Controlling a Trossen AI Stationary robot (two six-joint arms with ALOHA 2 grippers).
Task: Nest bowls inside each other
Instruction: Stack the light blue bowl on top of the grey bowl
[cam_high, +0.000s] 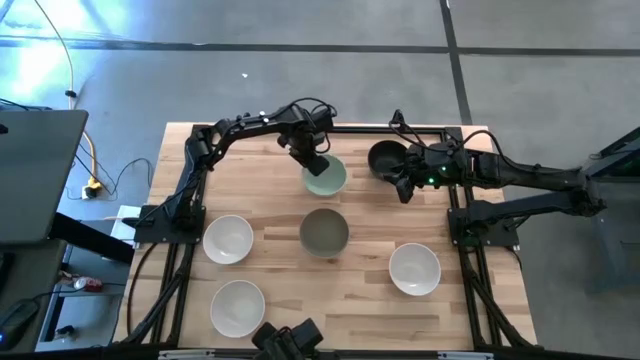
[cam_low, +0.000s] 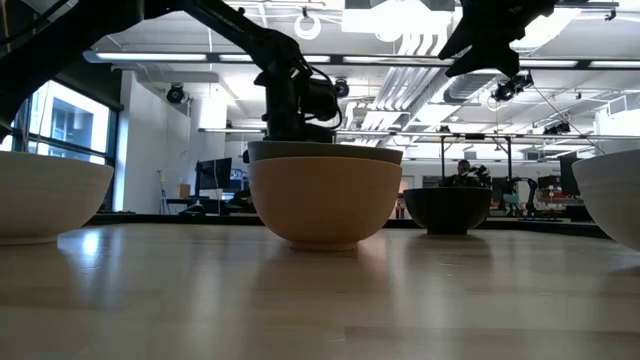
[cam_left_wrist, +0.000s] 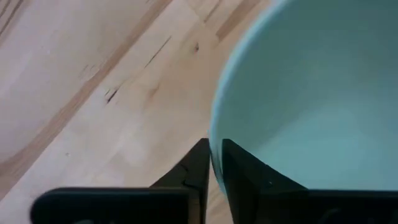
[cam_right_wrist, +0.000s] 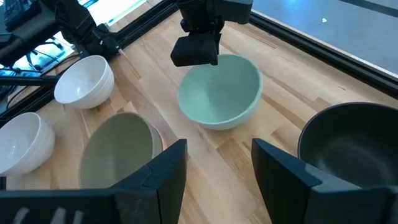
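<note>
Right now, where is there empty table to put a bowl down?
Bare wood lies between the grey bowl in the middle and the white bowl on the right, and along the near edge between that bowl and the nearest white bowl. It's crowded at the far edge, where the left gripper pinches the mint bowl beside the black bowl.

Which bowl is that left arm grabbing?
Look at the wooden table's far edge, between the two arms. The mint bowl sits there, its rim pinched by the left claw. It is the only pale green one; the black bowl stands beside it.
</note>
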